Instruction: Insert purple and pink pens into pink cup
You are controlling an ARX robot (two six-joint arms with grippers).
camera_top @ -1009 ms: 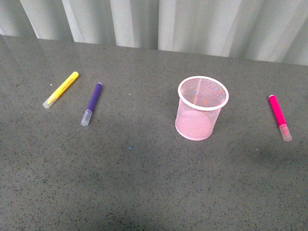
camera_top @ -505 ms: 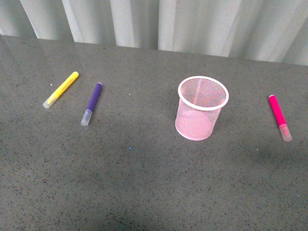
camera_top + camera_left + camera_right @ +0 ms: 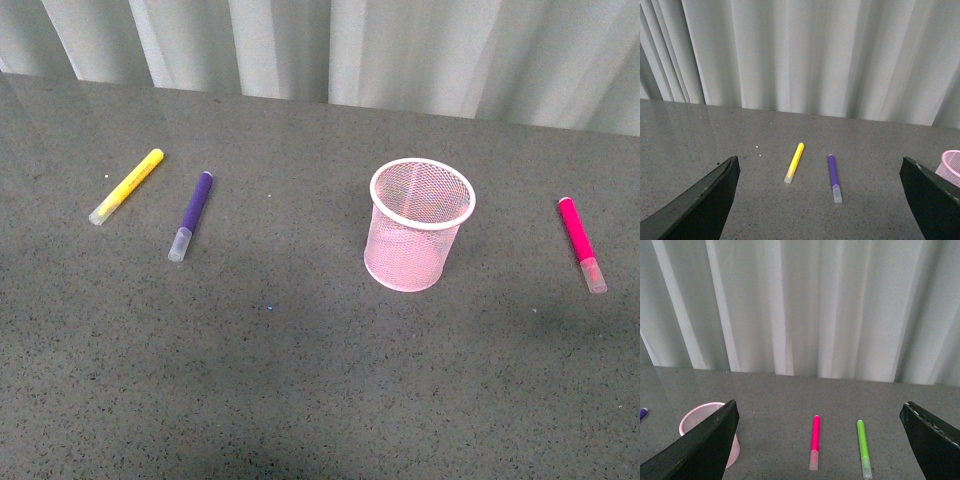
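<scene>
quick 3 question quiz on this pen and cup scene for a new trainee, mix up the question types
1. True or false: the pink pen already stands inside the pink cup.
2. In the front view, what lies closest to the purple pen? A) yellow marker B) pink pen C) pink cup
3. Short answer: which marker shows only in the right wrist view, lying beside the pink pen?

Key: 1 false, it lies flat on the table, apart from the cup. 2 A. 3 the green marker.
</scene>
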